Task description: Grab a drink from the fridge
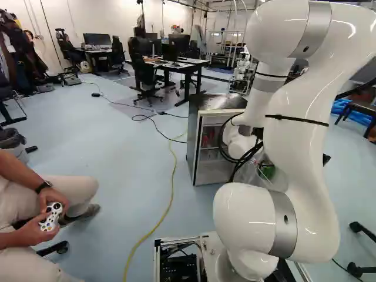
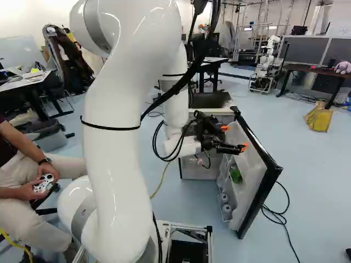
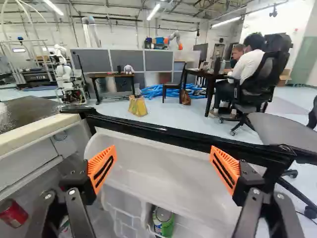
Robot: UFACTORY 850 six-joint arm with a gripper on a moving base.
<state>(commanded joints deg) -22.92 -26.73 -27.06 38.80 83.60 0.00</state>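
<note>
By open fridge door (image 2: 249, 164), gripper (image 2: 234, 137) (w/ fingers apart), grn can (image 3: 164, 222) low in door.

White arm (image 1: 296, 155) (grey bands (image 1: 284, 223), perhaps metal)

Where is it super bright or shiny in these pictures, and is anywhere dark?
Left base view: white glare streaks on the arm, and the inside of the fridge looks dimmer than the floor. Right base view: more shine on the arm. Wrist view: ceiling lights glow bright white.
</note>
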